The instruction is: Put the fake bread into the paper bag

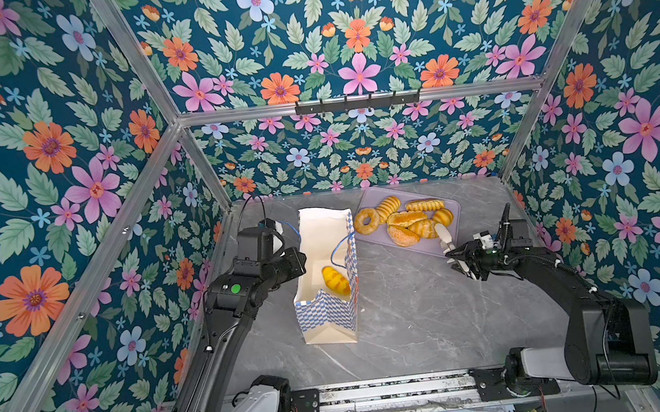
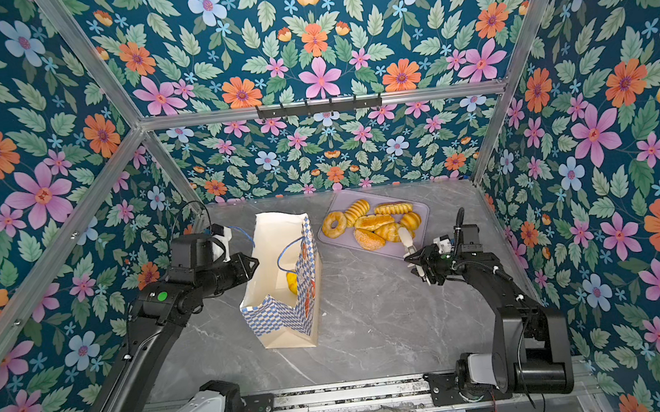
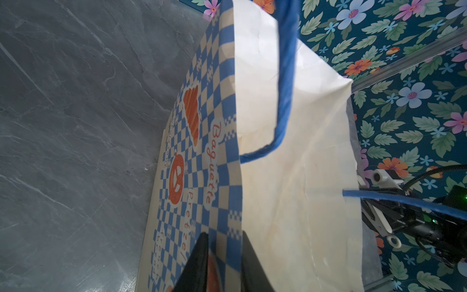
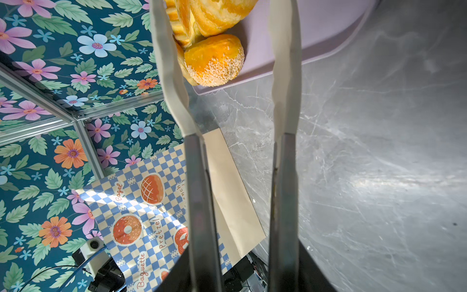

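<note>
The paper bag (image 1: pixel 332 319) (image 2: pixel 282 320) stands open left of centre, blue-and-white checkered, with one yellow fake bread loaf (image 1: pixel 336 280) (image 2: pixel 292 282) lying inside. My left gripper (image 3: pixel 225 252) (image 2: pixel 257 260) is shut on the bag's left wall (image 3: pixel 222 202) near the rim. Several more fake breads sit on the lilac tray (image 1: pixel 428 242) (image 4: pixel 316 30), among them a ring donut (image 1: pixel 366 220) and a sesame bun (image 1: pixel 402 235) (image 4: pixel 214 59). My right gripper (image 1: pixel 447 240) (image 4: pixel 222 15) is open at the tray's near edge, its white fingers (image 4: pixel 171 75) to the right of the sesame bun, holding nothing.
The grey marble table (image 1: pixel 416 323) spreads between bag and right arm. A blue cord handle (image 3: pixel 285 88) hangs over the bag's mouth. Floral walls with aluminium posts (image 1: pixel 522 141) close in three sides. A black hook rail (image 1: pixel 357 102) runs along the back wall.
</note>
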Available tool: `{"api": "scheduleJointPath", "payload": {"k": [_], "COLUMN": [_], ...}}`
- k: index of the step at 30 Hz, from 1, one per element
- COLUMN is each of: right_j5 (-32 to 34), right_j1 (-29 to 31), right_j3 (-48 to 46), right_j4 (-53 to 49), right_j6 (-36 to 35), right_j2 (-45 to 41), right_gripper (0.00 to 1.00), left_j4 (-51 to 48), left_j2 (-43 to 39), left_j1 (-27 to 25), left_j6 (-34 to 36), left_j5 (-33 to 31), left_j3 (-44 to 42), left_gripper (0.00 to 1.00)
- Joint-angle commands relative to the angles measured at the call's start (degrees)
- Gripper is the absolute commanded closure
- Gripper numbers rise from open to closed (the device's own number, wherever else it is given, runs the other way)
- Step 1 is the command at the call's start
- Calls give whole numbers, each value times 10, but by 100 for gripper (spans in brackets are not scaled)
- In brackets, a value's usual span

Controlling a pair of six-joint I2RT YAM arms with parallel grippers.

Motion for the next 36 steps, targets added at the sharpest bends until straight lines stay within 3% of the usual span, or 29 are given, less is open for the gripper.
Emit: {"api": "scheduleJointPath", "payload": {"k": [1, 17, 36], "right_j5": [-14, -5, 4], "right_j1": [1, 36, 38], "right_j3": [-1, 33, 64], "right_j4": [48, 102, 165], "right_j6": [20, 45, 88], "right_j2": [10, 87, 165], "right_gripper": [52, 48, 47], "left_j4": [14, 13, 9], "left_j2": [1, 2, 0], "left_j1": [0, 1, 0], "left_j6": [6, 6, 6], "left_j5": [1, -5, -13], "left_j3": [2, 0, 1], "left_gripper": [77, 77, 77]}}
